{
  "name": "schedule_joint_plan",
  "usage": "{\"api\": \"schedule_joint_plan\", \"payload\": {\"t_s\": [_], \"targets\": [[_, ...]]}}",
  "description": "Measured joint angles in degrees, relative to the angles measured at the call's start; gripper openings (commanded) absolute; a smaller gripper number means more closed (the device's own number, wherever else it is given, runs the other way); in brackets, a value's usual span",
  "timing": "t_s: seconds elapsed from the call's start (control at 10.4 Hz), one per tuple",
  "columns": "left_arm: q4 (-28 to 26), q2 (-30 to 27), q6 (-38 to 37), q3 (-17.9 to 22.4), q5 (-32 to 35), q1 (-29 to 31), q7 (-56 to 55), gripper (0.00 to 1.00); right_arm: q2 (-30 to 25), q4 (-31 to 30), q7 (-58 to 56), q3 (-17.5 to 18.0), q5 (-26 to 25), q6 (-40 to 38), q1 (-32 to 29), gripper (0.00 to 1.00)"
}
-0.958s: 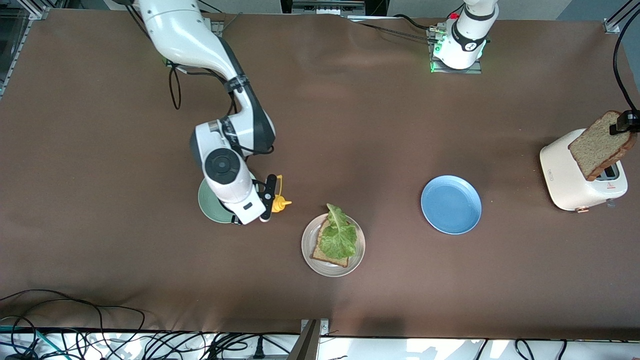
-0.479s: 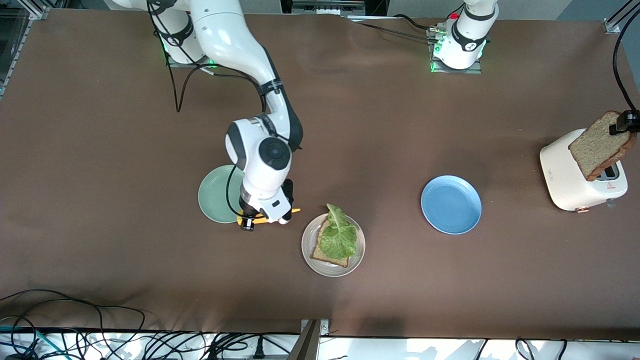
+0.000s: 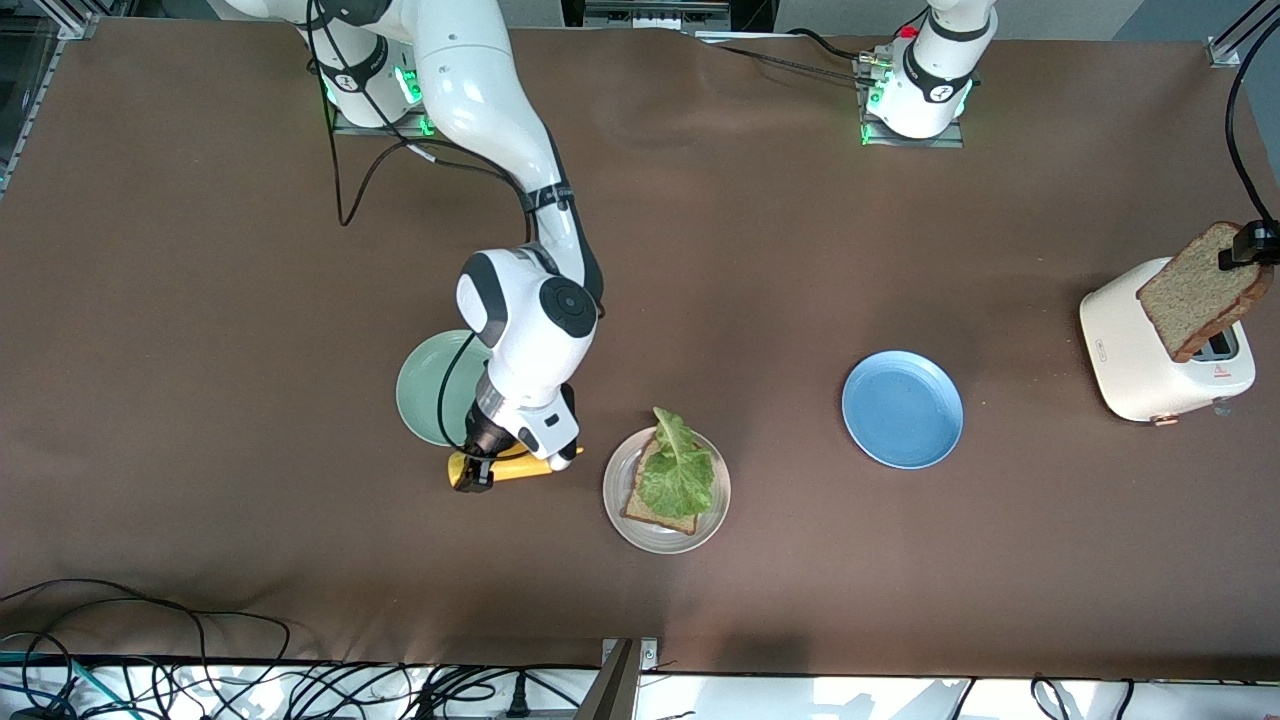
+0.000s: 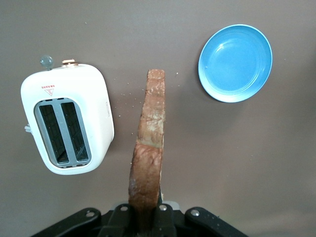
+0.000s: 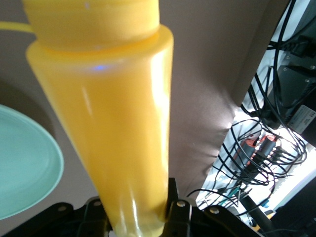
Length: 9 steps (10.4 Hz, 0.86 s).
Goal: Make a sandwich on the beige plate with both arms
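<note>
Although the yellow bottle (image 3: pixel 500 467) looks smooth and slippery, the right tool (image 3: pixel 488 462) pinches it at 9 o'clock of the beige plate (image 3: pixel 618 505), where bread and soft lettuce (image 3: pixel 677 470) lie. The left tool (image 3: pixel 1248 246) pinches a light, crumbly bread slice (image 3: pixel 1195 290) over the toaster (image 3: pixel 1135 362); the tabletop (image 3: pixel 800 250) between offers open room.

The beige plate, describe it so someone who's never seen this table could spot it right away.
Three round plates sit in a loose row across the brown table. The beige plate is the one nearest the front camera, between the green plate and the blue plate. Only it carries food: a bread slice topped with lettuce.
</note>
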Motion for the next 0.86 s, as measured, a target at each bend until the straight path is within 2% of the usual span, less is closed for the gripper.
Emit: {"api": "schedule_joint_plan", "payload": {"t_s": [0.19, 0.38, 0.86], "targets": [[0.01, -0.01, 0.0, 0.0, 0.0, 0.01, 0.0, 0.0, 2.48, 0.47, 0.59, -1.7, 0.0, 2.1, 0.03, 0.0], [0.01, -0.01, 0.0, 0.0, 0.0, 0.02, 0.0, 0.0, 3.52, 1.12, 1.07, -1.81, 0.0, 2.21, 0.83, 0.0], [0.01, 0.0, 0.0, 0.0, 0.0, 0.02, 0.0, 0.0, 8.43, 1.52, 12.96, -1.66, 0.01, 1.34, 8.41, 0.0]]}}
